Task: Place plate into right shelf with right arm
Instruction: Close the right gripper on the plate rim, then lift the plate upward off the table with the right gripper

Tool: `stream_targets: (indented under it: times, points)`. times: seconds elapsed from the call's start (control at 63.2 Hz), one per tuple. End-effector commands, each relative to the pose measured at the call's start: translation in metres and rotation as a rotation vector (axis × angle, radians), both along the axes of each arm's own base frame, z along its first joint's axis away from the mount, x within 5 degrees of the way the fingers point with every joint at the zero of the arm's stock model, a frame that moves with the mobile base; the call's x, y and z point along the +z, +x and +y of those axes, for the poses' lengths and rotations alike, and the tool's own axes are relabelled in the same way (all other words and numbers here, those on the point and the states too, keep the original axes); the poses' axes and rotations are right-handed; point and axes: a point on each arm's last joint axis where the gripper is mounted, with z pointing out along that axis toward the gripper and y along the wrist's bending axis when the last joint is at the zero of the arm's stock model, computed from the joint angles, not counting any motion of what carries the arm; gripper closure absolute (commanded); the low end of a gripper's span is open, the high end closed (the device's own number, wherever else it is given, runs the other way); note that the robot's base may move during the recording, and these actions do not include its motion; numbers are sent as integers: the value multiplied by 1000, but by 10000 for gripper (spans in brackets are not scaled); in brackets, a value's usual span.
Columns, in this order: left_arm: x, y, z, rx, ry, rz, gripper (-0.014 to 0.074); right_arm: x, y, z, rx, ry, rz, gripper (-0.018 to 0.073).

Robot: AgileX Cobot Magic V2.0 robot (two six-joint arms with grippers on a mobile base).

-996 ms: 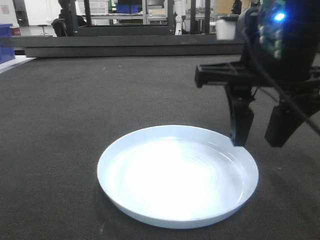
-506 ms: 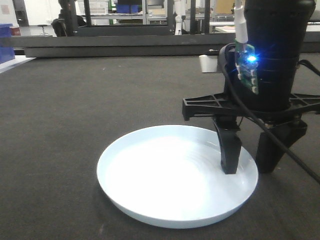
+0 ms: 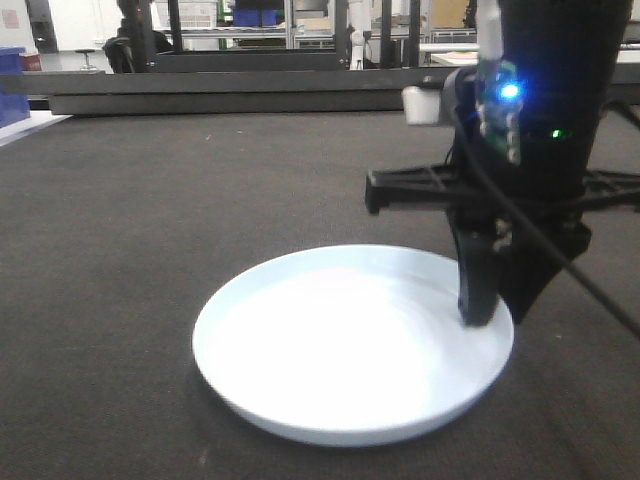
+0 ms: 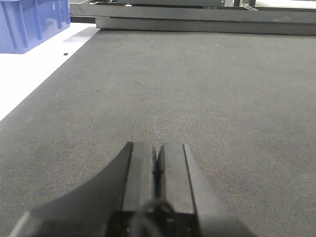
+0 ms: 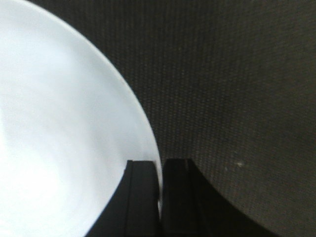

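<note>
The pale bluish-white plate [image 3: 340,360] is just being lifted off the dark mat, in the near middle of the front view. My right gripper [image 3: 488,312] stands upright over the plate's right rim. One finger is inside the rim and one outside, and they are shut on it. In the right wrist view the plate [image 5: 59,123] fills the left side, and its rim runs between the closed fingers of the right gripper [image 5: 160,170]. My left gripper [image 4: 157,150] is shut and empty, low over bare mat. The right shelf is out of view.
A dark raised ledge [image 3: 250,95] runs along the far edge of the mat, with metal frames behind it. In the left wrist view a blue crate [image 4: 29,22] stands on a white surface [image 4: 24,79] beyond the mat's left edge.
My right gripper was already at the plate's right rim and has moved only slightly. Its fingers, apart before, have shut on the rim. The plate has barely shifted.
</note>
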Motion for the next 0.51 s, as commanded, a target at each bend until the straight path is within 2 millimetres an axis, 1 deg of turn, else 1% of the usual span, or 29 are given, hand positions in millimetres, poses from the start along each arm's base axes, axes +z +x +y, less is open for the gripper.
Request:
stream_targets:
  times: [0.0,0.095,0.19,0.253,0.364,0.49]
  points:
    - [5,0,0,-1,-4,-77,643,40,-1,-12,2,57,-135,505]
    - [5,0,0,-1,-4,-77,643,61,-4,-23,80,76,-259,505]
    - [5,0,0,-1,-4,-77,643,78,-9,-32,175,108,-437,505]
    - [5,0,0,-1,-4,-77,643,82,-14,-40,224,110,-542,505]
    - [5,0,0,-1,-4,-77,643,94,-29,-56,262,124,-759,505]
    - [5,0,0,-1,-4,-77,643,102,-45,-81,228,116,-930,505]
